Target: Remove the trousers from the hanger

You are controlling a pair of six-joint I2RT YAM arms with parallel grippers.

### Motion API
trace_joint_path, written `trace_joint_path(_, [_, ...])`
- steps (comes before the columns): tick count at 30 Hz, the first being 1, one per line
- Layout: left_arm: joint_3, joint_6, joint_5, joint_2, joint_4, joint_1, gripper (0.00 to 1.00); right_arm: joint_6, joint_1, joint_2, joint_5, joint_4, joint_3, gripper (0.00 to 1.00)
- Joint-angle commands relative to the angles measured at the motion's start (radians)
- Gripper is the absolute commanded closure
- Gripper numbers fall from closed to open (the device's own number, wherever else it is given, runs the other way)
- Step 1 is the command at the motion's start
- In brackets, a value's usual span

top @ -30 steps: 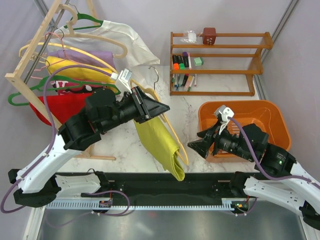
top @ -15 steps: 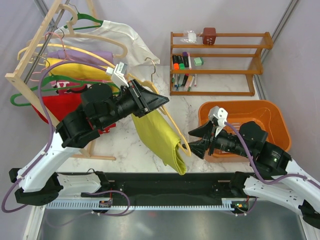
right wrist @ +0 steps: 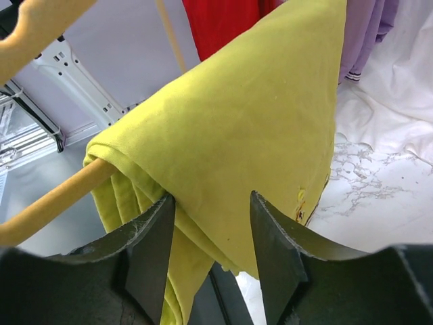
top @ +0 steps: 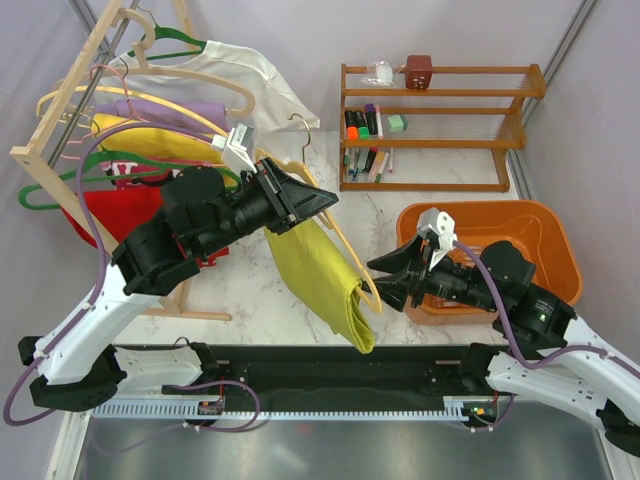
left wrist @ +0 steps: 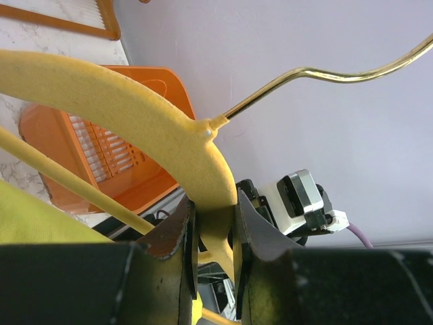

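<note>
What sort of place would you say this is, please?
Probably a robot test bench dressed up as a laundry or wardrobe corner rather than a real home. The signs are a wooden clothes rack, an orange basket and a marble-look table with two robot arms bolted to its near edge.

- The top external camera sits above and behind the arm bases. It looks down and toward the far side, from far enough back to take in the whole worktop (top: 400, 210), from the clothes rack (top: 60, 110) at far left to the orange basket (top: 480, 208) at right.
- The left wrist camera sits just behind the left claw (left wrist: 215, 230) and looks out past it toward the right. It is very close to the hanger (left wrist: 135, 108), with the basket beyond.
- The right wrist camera sits just behind the right claw (right wrist: 211, 230) and faces left. It is very close to the trousers (right wrist: 250, 115).
- Both wrist views show the hanger and the trousers, and the overhead view shows them too.
</note>
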Motion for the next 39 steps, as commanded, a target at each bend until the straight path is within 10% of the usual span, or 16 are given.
trace_joint_path(1, [0.076,-0.037,-0.015,-0.024,0.183,0.001,0.98,0.027,0.003,-0.033,-0.022,0.020,0.014,0.43])
trace_joint_path(12, [0.074,-0.038,-0.044,-0.024,0.192,0.001,0.98,0.027,0.003,-0.078,-0.061,-0.083,0.009,0.43])
trace_joint_path(39, [-0.010,-0.118,-0.002,-0.032,0.258,0.001,0.98,0.050,0.002,0.028,0.097,0.293,-0.103,0.55])
